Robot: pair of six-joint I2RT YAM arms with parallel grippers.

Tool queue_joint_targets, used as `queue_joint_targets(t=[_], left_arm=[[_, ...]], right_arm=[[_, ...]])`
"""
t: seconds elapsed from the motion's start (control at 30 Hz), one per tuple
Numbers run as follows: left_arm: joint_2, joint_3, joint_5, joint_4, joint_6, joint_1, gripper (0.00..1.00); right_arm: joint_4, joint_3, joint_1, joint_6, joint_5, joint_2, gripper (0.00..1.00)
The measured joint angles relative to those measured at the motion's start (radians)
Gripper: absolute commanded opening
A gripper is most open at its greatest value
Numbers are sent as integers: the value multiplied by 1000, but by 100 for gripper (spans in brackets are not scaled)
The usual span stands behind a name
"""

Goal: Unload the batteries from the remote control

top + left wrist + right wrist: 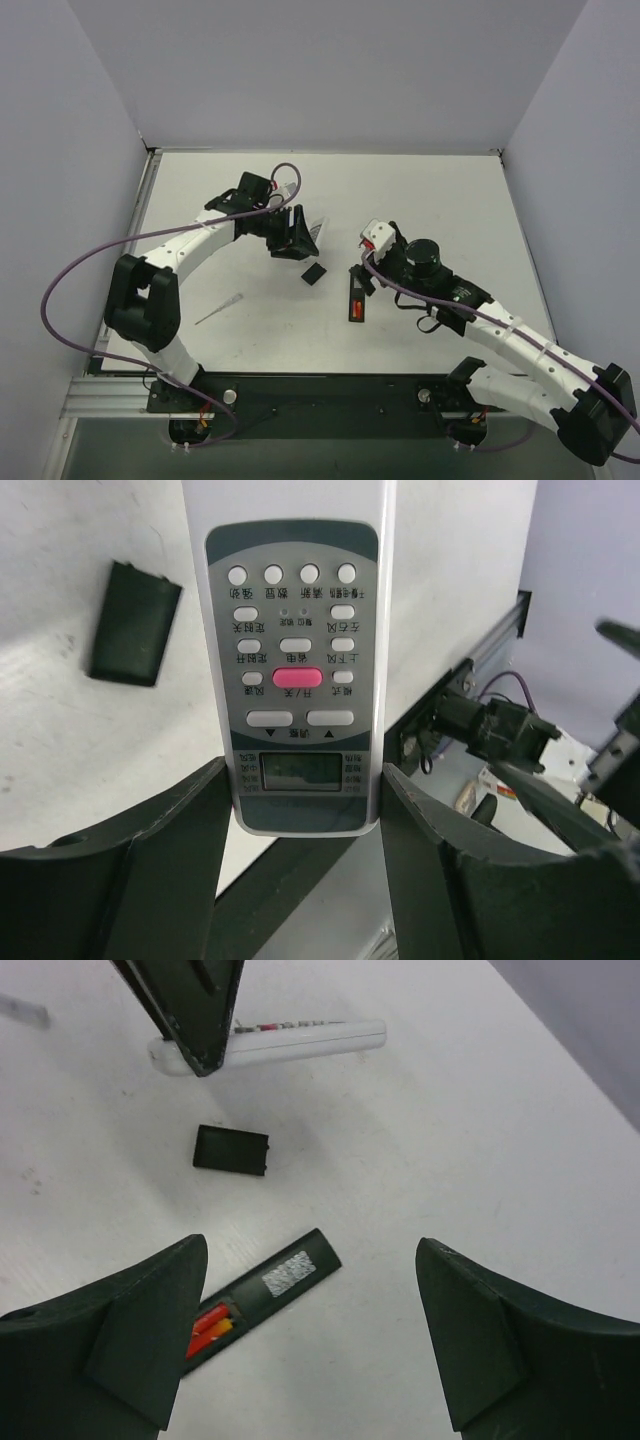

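Two red batteries (212, 1328) in the open recess of the black remote (288, 1276) on the tabletop (450, 1140), right jaws wide open and empty above it, left jaws astride a white remote (300, 660), grip unclear.

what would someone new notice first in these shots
The left gripper is clamped on a white plastic remote with a grey button face, left of centre. Red cylindrical batteries show in the open recess of a long slim black remote below the open right gripper. A small black rectangular cover lies between the remotes.
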Motion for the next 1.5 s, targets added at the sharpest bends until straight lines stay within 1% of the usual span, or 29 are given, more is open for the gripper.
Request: queue_joint_targets(t=[0.1, 0.23, 0.37, 0.57, 0.83, 1.07, 1.17, 1.27, 1.3, 1.37, 1.47, 1.5], left_arm=[[-53, -49, 35, -1, -5, -9, 0], [-113, -87, 67, -17, 0, -32, 0], [-152, -110, 83, -25, 9, -60, 0], [-166, -144, 92, -27, 9, -113, 0], [-166, -145, 102, -32, 6, -132, 0], [-164, -145, 104, -55, 16, -137, 0], [-161, -145, 107, -66, 25, -144, 0], [-161, -145, 111, -76, 30, -150, 0], [-161, -144, 111, -81, 34, -151, 0], [-159, -142, 110, -96, 42, -151, 0], [-156, -140, 111, -118, 52, -150, 0], [-154, -138, 111, -127, 55, -150, 0]], right_arm=[[38, -34, -15, -203, -70, 32, 79], [58, -64, -17, -415, -145, 76, 76], [69, -64, -7, -571, -183, 131, 75], [130, -64, 39, -753, -162, 191, 73], [145, -64, 80, -883, -159, 204, 70], [144, -64, 113, -931, -159, 205, 68], [143, -64, 128, -941, -161, 209, 66], [142, -64, 137, -955, -164, 220, 60], [142, -64, 137, -959, -164, 228, 56], [142, -64, 140, -964, -165, 237, 54], [142, -63, 143, -969, -167, 251, 43], [142, -63, 143, -971, -167, 254, 34]])
